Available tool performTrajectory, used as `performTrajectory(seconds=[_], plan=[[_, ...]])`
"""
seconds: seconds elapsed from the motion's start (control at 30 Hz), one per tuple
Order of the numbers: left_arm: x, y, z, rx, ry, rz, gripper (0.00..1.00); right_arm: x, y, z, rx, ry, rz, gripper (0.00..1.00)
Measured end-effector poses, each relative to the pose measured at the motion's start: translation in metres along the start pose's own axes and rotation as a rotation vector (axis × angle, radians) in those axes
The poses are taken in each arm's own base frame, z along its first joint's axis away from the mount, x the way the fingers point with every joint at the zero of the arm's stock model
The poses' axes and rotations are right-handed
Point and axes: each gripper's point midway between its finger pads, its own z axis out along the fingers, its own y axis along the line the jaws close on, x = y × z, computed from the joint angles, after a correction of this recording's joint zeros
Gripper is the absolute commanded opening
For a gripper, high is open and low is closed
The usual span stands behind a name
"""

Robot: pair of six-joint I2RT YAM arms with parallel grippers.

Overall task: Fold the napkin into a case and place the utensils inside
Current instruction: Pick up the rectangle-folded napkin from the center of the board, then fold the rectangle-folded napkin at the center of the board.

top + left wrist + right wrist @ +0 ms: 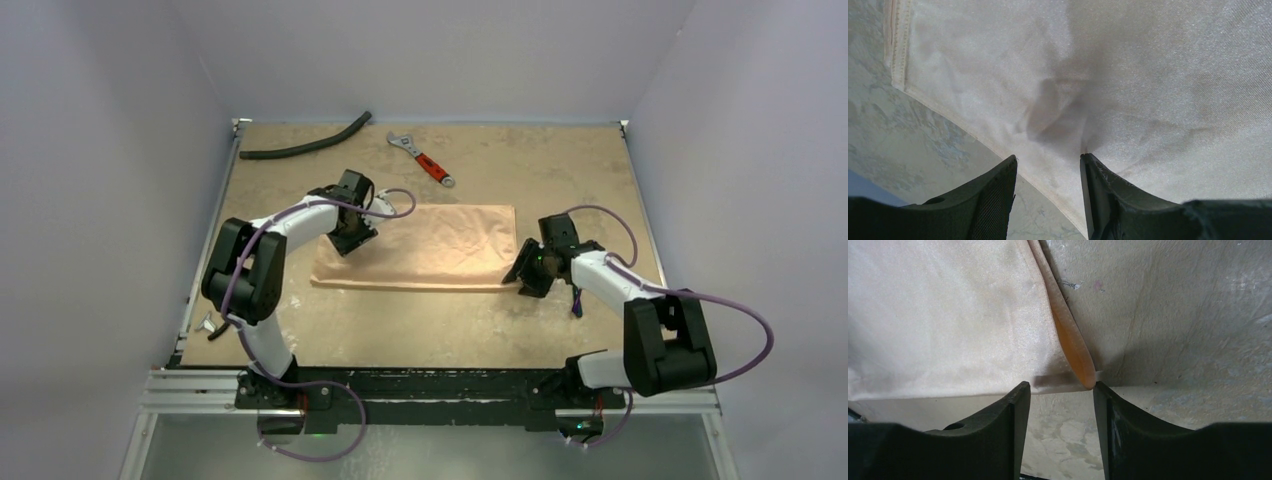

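The peach-orange napkin (420, 250) lies folded into a flat, wide rectangle in the middle of the table. My left gripper (350, 235) hovers over its left end. In the left wrist view it (1048, 162) is open, and the cloth (1128, 75) and its hemmed edge run flat below the fingers. My right gripper (525, 275) is at the napkin's near right corner. It (1061, 387) is open with nothing between the fingers, and the folded corner (1087, 377) touches the right fingertip. A slim dark purple strap or cable end seems to hang from the right wrist. A small shiny piece (212, 325) lies at the table's left edge.
A curved black hose (305, 145) lies at the back left. A red-handled steel wrench (422, 160) lies at the back centre. Grey walls close in the table on three sides. Purple cables loop off both arms.
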Motion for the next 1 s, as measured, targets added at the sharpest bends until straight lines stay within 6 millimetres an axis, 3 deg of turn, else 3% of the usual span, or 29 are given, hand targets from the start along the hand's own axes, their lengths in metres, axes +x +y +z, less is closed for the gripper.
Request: performTrajectory(seconds=[0.3, 0.43, 0.57, 0.7, 0.83, 1.0], plan=[[-0.008, 0.035, -0.017, -0.072, -0.025, -0.062, 0.49, -0.001, 0.003, 0.006, -0.019, -0.008, 0.038, 0.26], [0.001, 0.048, -0.019, -0.111, -0.008, -0.088, 0.48, -0.003, 0.000, 0.008, -0.005, -0.018, 0.054, 0.02], [0.017, 0.061, -0.015, -0.161, 0.026, -0.121, 0.46, -0.015, -0.006, 0.006, 0.018, -0.055, 0.084, 0.00], [0.033, 0.058, -0.009, -0.156, 0.065, -0.131, 0.45, -0.040, -0.007, -0.001, 0.036, -0.123, 0.105, 0.00], [0.030, 0.051, -0.006, -0.118, 0.045, -0.134, 0.45, -0.062, -0.005, -0.009, 0.033, -0.182, 0.111, 0.00], [0.027, 0.040, 0.003, -0.067, 0.033, -0.147, 0.45, -0.064, -0.006, -0.007, 0.031, -0.191, 0.098, 0.00]])
